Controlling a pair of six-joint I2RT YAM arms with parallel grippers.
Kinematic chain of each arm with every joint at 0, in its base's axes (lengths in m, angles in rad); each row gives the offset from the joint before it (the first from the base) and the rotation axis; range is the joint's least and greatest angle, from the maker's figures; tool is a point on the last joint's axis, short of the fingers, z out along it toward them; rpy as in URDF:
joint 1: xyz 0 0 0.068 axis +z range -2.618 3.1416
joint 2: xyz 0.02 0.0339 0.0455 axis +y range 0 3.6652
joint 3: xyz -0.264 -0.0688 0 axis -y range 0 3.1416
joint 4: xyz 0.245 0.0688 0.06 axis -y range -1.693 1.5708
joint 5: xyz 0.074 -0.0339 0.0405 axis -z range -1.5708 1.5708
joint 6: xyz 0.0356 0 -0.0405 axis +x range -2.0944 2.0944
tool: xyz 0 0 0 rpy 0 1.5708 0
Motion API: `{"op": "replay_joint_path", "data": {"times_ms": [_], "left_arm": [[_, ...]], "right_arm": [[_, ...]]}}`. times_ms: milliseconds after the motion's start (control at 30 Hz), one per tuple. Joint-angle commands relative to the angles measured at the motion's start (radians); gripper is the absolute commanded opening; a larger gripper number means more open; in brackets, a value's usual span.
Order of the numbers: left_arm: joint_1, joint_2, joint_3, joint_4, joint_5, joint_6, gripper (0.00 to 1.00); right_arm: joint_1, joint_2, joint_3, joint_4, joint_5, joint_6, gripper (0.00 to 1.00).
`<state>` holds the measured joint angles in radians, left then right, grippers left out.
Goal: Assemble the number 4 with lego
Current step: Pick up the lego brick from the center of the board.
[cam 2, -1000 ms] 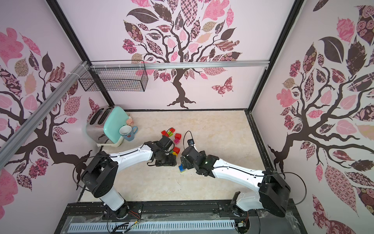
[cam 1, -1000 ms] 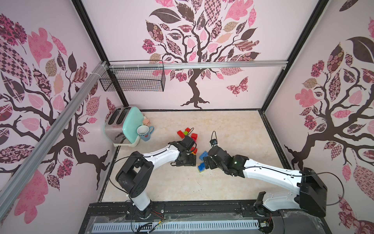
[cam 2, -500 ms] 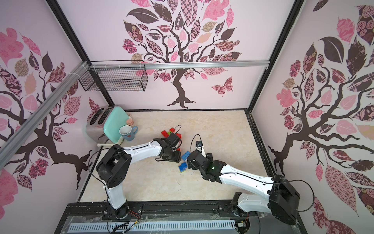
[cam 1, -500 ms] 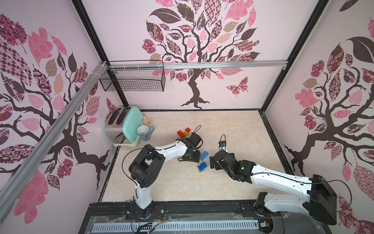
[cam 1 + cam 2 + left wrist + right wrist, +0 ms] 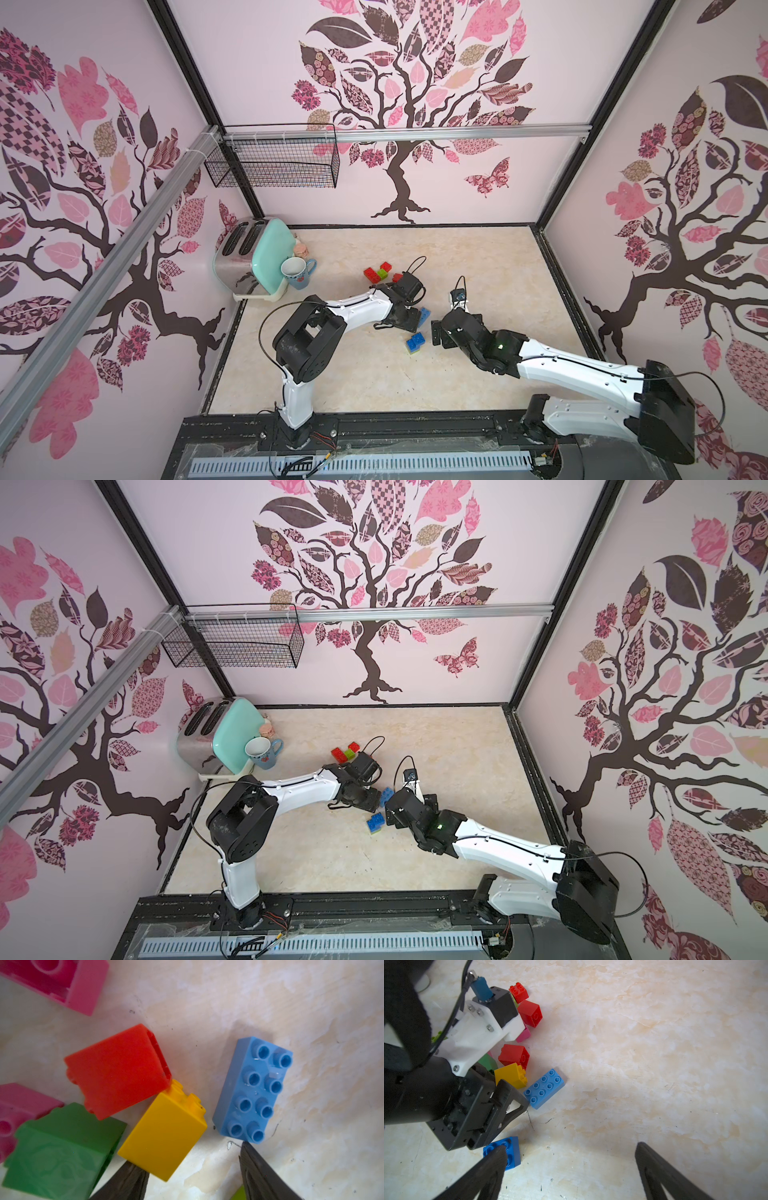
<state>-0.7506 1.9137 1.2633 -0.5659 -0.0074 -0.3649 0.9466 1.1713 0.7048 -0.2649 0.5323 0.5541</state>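
Lego bricks lie in a loose cluster mid-table. The left wrist view shows a light-blue eight-stud brick, a yellow brick, a red one, a green one and pink ones. My left gripper is open low over them. One fingertip is at the yellow brick, the other at the light-blue brick's end, with only bare table between. A dark-blue brick lies apart, next to one finger of my right gripper, which is open and empty. Both top views show the light-blue brick.
A mint toaster and a blue mug stand at the back left. More red and green bricks lie behind the left wrist. A wire basket hangs on the rear rail. Walls close in the table on three sides.
The left arm's elbow has swung rightwards and its gripper has shifted towards the light-blue brick. The right gripper has drawn back from over the blue bricks. The bricks have stayed put.
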Motion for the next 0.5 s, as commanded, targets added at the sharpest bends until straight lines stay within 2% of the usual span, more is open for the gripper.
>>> {"op": "replay_joint_path", "data": {"times_ms": [0, 133, 267, 467], "left_arm": [[0.000, -0.040, 0.000, -0.018, -0.067, 0.015, 0.71], [0.000, -0.139, -0.086, -0.007, -0.085, -0.011, 0.70], [-0.001, -0.232, -0.162, 0.049, 0.010, -0.011, 0.63], [-0.010, -0.206, -0.147, 0.101, 0.080, -0.013, 0.54]], "right_arm": [[-0.005, -0.029, -0.014, 0.006, 0.035, 0.019, 0.99], [-0.006, -0.032, -0.035, 0.028, 0.065, 0.042, 1.00], [-0.010, -0.031, -0.041, 0.042, 0.086, 0.050, 1.00], [-0.013, -0.032, -0.050, 0.073, 0.083, 0.041, 1.00]]}}
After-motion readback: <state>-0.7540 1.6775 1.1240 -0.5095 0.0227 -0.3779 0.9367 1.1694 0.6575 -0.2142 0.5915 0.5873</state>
